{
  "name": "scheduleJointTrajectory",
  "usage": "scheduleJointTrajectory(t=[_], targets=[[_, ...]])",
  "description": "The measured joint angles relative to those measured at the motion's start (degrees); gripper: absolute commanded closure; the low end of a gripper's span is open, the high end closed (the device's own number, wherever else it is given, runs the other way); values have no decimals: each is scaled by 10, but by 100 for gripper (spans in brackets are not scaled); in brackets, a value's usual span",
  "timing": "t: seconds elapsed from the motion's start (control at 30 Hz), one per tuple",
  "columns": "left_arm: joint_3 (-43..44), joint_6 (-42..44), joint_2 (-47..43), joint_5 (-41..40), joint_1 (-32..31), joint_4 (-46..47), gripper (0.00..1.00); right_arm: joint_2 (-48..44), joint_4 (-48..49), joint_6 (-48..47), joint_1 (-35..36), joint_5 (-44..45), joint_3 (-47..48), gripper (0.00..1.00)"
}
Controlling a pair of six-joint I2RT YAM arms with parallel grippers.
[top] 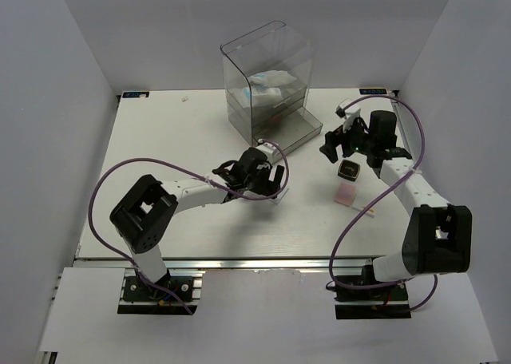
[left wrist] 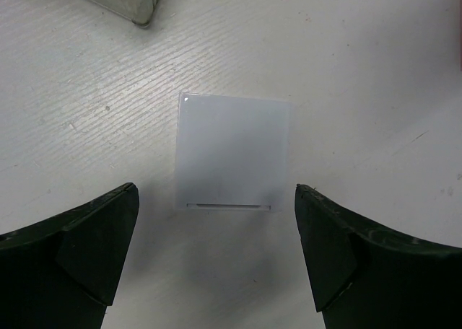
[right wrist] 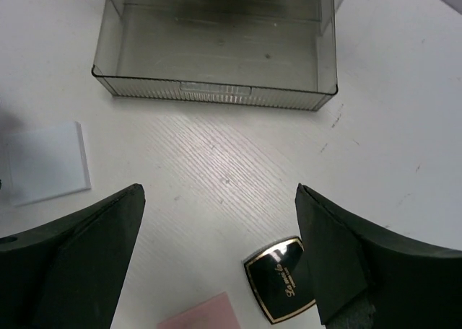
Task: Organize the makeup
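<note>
Left gripper [left wrist: 216, 193], jaws spread wide and touching nothing, hung straight above the white square pad [left wrist: 232, 152]. The pad lay flat on the table [left wrist: 375, 69] between the two fingers and apart from both, a placement that read as lining up for a pinch across its opposite edges. The rest of the loose makeup lay to the right: the black compact [top: 349, 171], the pink palette [top: 345, 191] just nearer than it, and a thin pencil stick [top: 363, 211] nearer again, all grouped close together on the table. The right gripper [right wrist: 220, 192] stood likewise parted and empty above bare table, with the compact at the inner edge of its right finger and the palette at the bottom of its wrist view, so either seemed within easy reach. Ahead of both grippers the drawer [right wrist: 216, 92] stood pulled out of the clear box [top: 267, 69], apparently left open to receive the pieces; white-and-blue packets [top: 270, 86] were visible higher inside the box, though their exact compartment could not be told. The left arm [top: 192, 195] stretched low and forward across the table with its wrist turned down; the right arm [top: 407, 184] rose from its base, bent at the elbow, and reached inward towards the drawer.
</note>
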Motion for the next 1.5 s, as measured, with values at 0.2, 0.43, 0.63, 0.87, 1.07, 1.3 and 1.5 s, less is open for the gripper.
scheduleJointTrajectory(t=[0.2,0.43,0.63,0.87,1.07,1.3,1.5], targets=[[26,10,33,-11,0,-1,2,7,-30,0,-11,1,5,14],[79,19,86,-21,-5,-20,2,-4,-77,-5,-12,0,5,15],[115,23,132,-23,-10,-42,2,-34,-86,-2,-21,0,-12,14],[128,38,137,-18,-21,-52,2,-30,-88,1,-28,2,-12,14],[127,43,137,3,-33,-58,2,-10,-88,5,-32,2,-12,14],[125,55,141,-42,-52,-74,5,-9,-88,7,-33,4,-12,14],[156,49,164,-126,-72,-82,54,-9,-88,9,-37,4,-11,14]])
